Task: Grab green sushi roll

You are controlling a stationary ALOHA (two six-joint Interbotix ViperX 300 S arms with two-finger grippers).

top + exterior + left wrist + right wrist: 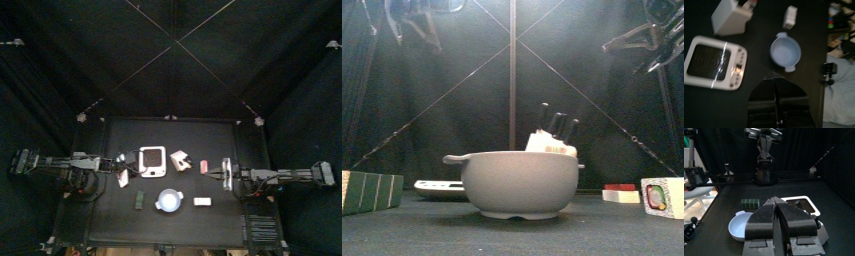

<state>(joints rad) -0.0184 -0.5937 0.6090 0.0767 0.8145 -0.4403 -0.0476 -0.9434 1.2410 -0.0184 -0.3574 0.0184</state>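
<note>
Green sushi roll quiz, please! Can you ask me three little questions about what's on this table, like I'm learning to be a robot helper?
1. True or false: the left hand is holding the green sushi roll.
2. Pick one. What lies right beside the roll?
A. the pale blue dish
B. a yellow banana
C. a red cup
3. Fill the gap: the left hand and the right hand both hang ___ the table, touching nothing.

Key: 1 false, the roll lies free on the table. 2 A. 3 above.
</note>
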